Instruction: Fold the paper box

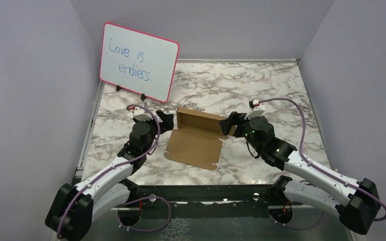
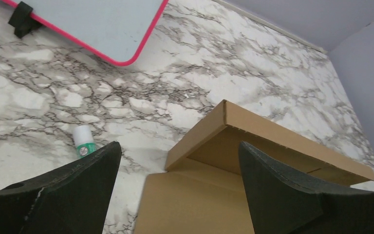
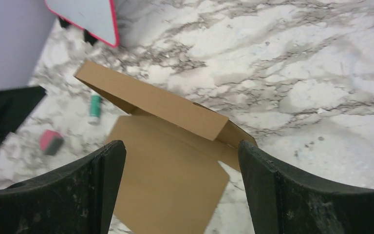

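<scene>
The paper box (image 1: 196, 143) is a brown cardboard sheet lying mid-table, its far flap folded up into a low wall (image 1: 201, 118). It also shows in the left wrist view (image 2: 199, 195) and in the right wrist view (image 3: 170, 170). My left gripper (image 1: 165, 120) is open and empty, just left of the raised flap. My right gripper (image 1: 229, 124) is open and empty at the flap's right end. In both wrist views the jaws stand wide apart, nothing between them.
A pink-framed whiteboard (image 1: 139, 61) stands at the back left. A small green-and-white tube (image 2: 83, 142) lies on the marble left of the box. It also shows in the right wrist view (image 3: 95, 108), near a red-and-grey eraser (image 3: 51, 142). Grey walls close in three sides.
</scene>
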Motion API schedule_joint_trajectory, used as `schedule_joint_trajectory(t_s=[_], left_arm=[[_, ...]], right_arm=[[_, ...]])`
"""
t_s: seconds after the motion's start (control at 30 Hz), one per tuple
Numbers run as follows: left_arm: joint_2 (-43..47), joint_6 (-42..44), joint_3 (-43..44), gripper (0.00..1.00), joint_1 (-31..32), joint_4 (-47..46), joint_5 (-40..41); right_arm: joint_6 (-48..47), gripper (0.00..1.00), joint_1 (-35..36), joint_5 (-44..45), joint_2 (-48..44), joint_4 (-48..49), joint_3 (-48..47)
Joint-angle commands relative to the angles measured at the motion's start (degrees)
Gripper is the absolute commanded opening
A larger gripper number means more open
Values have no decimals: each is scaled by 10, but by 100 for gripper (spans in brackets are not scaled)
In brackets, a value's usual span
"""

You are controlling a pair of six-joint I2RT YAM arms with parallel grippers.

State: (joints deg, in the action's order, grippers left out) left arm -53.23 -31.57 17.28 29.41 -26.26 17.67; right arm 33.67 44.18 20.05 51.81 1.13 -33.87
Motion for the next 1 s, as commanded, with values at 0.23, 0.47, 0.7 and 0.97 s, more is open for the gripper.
schedule_joint_trajectory(t_s=[0.23,0.47,0.7,0.97], left_arm=[[-73,-58,114,90,-55,53,-147],[-132,-50,155,90,-57,67,-175],[-167,-46,169,88,-56,66,-196],[-167,-36,171,86,-56,67,-203]], right_arm=[[-175,83,-129,-140,7,-20,5],[-158,75,-210,-253,12,50,48],[-128,68,-226,-234,44,115,87],[-120,61,-226,-258,24,123,100]])
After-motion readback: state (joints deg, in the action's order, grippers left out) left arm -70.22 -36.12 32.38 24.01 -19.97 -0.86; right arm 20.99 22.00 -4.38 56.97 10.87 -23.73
